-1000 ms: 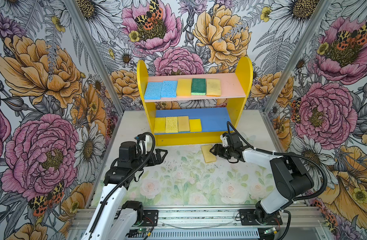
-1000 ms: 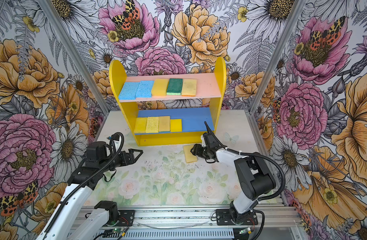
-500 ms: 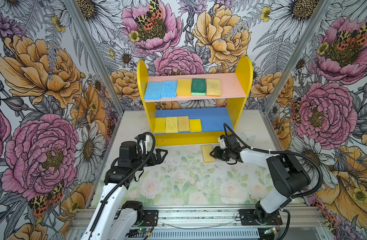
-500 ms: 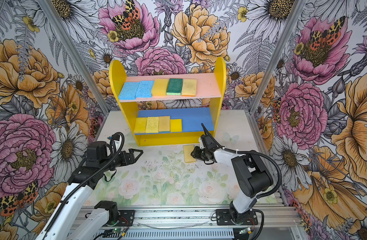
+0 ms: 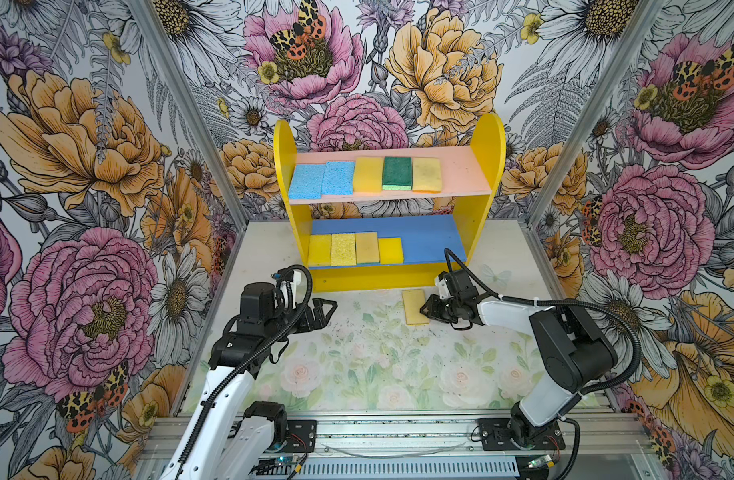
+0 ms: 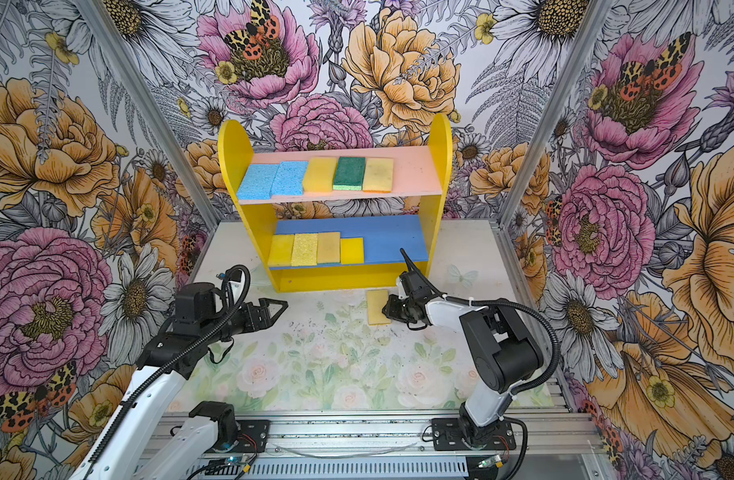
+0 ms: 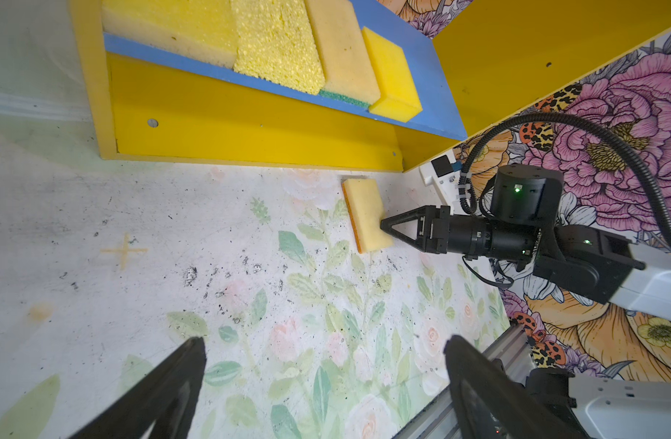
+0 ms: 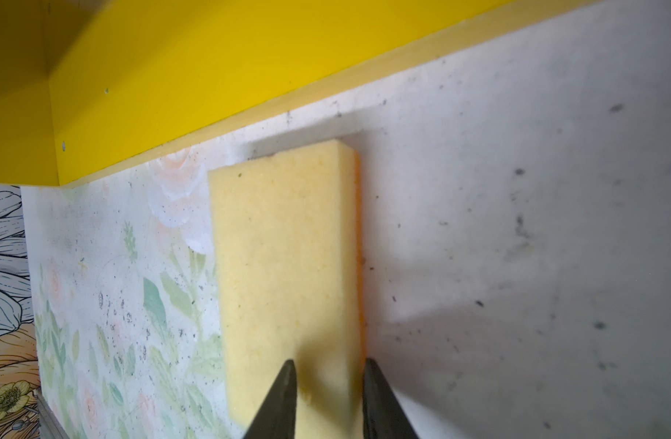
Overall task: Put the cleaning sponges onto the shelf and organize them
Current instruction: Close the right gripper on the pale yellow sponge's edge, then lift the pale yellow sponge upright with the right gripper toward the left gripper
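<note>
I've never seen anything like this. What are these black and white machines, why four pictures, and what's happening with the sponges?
They are two robot arms mounted at a table. Two pictures come from a paired camera overhead and look nearly alike; the other two come from cameras on the arms' wrists. At the back stands a small shelf: five sponges lie on its pink board, four sponges on its blue board. One yellow sponge lies flat on the table in front. The right end effector, a two-fingered pincer, straddles that sponge's edge; whether it already squeezes, I cannot tell. The left end effector hangs open, holding nothing.
</note>
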### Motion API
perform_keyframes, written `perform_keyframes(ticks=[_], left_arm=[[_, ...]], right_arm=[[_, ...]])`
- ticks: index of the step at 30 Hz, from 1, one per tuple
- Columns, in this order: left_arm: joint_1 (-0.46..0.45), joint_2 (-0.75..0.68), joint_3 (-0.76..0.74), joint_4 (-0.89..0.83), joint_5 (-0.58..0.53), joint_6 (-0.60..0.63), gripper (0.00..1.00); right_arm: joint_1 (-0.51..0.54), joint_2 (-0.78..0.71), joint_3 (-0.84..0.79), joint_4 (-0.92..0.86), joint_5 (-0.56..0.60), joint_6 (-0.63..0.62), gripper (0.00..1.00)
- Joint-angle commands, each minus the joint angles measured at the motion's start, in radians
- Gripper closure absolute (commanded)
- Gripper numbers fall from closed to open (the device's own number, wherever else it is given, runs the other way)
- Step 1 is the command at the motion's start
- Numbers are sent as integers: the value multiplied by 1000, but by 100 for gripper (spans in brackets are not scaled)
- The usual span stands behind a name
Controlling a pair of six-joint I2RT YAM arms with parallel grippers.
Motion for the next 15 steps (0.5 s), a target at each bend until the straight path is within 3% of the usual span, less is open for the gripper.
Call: perform_keyframes(ticks=[1, 6, 15], left_arm=[[-11, -1, -9, 24, 20, 26, 1], [-13, 2, -9, 27, 27, 25, 1], [-14, -1, -10, 38, 57, 25, 1]], right_arm=[[10, 13, 9, 0, 22, -10, 78], [16, -18, 15, -7, 7, -4, 89], [101, -89, 77, -17, -66, 69, 95]])
